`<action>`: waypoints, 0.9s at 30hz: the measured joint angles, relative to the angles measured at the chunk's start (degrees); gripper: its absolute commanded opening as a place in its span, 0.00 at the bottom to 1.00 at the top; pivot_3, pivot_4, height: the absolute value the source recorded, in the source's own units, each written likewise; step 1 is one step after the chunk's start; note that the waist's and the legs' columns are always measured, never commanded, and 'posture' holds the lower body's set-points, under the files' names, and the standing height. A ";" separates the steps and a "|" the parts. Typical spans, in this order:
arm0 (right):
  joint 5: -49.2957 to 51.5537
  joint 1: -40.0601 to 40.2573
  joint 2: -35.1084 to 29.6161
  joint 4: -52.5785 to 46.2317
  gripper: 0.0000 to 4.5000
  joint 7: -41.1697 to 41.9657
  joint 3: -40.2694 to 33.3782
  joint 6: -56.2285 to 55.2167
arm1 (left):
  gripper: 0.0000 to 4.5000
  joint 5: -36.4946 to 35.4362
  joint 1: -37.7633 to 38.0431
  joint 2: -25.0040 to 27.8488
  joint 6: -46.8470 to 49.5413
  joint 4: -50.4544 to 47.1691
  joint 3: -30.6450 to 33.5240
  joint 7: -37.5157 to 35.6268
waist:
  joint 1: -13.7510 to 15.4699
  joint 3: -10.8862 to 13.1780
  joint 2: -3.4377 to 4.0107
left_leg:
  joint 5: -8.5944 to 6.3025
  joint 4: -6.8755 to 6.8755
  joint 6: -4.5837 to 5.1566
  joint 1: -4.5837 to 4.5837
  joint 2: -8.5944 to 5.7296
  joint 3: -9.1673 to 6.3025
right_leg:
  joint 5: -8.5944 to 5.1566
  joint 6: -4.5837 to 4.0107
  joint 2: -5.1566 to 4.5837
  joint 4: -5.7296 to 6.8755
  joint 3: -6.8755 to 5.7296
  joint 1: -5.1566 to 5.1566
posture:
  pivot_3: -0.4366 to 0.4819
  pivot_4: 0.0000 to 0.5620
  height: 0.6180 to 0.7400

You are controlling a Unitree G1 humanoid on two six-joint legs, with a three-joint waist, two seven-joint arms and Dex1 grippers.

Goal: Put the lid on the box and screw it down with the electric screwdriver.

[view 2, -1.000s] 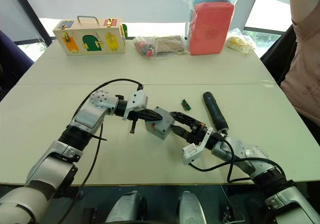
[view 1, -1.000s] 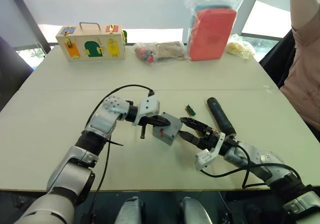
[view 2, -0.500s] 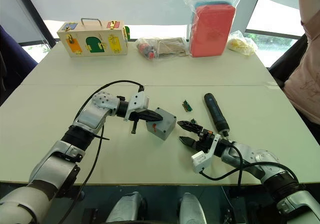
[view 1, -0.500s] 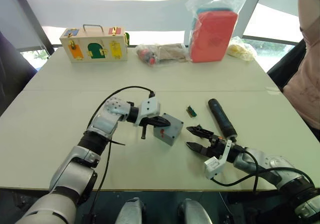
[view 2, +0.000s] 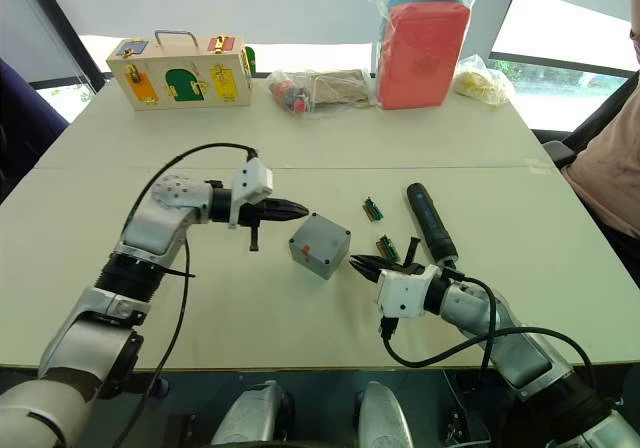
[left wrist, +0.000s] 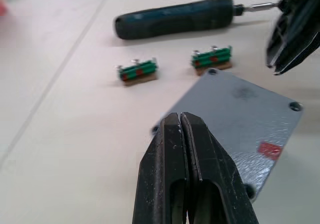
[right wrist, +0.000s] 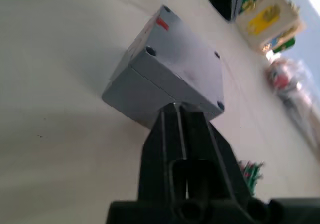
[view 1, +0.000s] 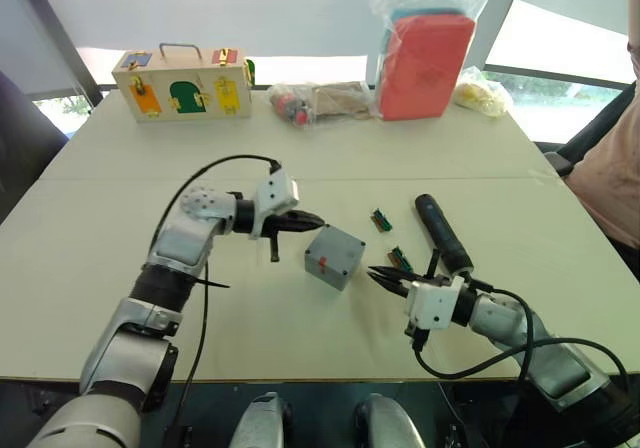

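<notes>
Lid [view 1: 338, 247] sits on the box [view 1: 327, 269]; the electric screwdriver [view 1: 441, 231], long axis running away from the robot, lies just beyond the closed, empty right pincer [view 1: 378, 278]; left pincer [view 1: 315, 219] closed, empty.

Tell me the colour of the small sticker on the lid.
Red, on the grey lid; clearest in the left wrist view.

The two head views look forward and down over the table [view 1: 90, 258] from above the arms — near-identical, slightly offset, and wide. The left wrist view sits close, facing along its closed fingers toward the lid [left wrist: 240, 119] and electric screwdriver [left wrist: 175, 18]. The right wrist view looks low across the tabletop at the box [right wrist: 150, 96] — the same closed enclosure seen from the opposite side.
</notes>
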 measured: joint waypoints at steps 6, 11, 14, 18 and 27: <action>3.21 -0.04 2.70 -1.86 0.02 3.76 -2.60 10.84 | 0.00 0.06 3.92 1.98 1.08 -0.70 0.53 2.77 | 0.18 0.20 -0.01 | 0.00 -0.01 -0.01 -0.04 -0.01 0.04 | 0.00 0.00 0.00 0.00 0.00 -0.06 | 0.48 0.27 0.92; 4.70 -0.34 4.69 -5.16 0.02 5.92 -2.66 20.09 | 0.00 0.55 6.48 1.91 1.17 -1.54 0.51 5.59 | 0.17 0.24 0.01 | 0.00 -0.01 -0.01 -0.07 -0.01 0.06 | 0.00 0.00 -0.01 0.00 0.01 -0.10 | 0.48 0.27 0.92; 5.05 -0.48 5.18 -6.97 0.02 7.18 -2.64 23.57 | 0.00 1.15 7.81 1.78 1.13 -1.63 0.24 6.81 | 0.15 0.25 0.01 | 0.00 -0.01 -0.01 -0.07 -0.01 0.07 | 0.00 0.00 -0.01 0.00 0.01 -0.11 | 0.48 0.27 0.92; 5.06 -1.16 6.46 -8.08 0.02 8.01 -2.62 26.59 | 0.00 1.61 9.54 1.33 1.06 -1.97 -0.30 7.07 | 0.14 0.26 0.02 | 0.00 -0.01 -0.01 -0.07 -0.01 0.10 | 0.00 0.00 -0.01 0.00 0.02 -0.14 | 0.48 0.27 0.92; 4.02 -4.04 8.30 -8.38 0.02 9.87 -1.48 30.56 | 0.00 2.33 10.57 -0.29 1.10 -2.50 -3.14 5.78 | 0.13 0.27 0.01 | 0.00 -0.03 -0.01 -0.10 -0.02 0.12 | 0.00 0.00 0.00 0.00 0.02 -0.20 | 0.48 0.27 0.92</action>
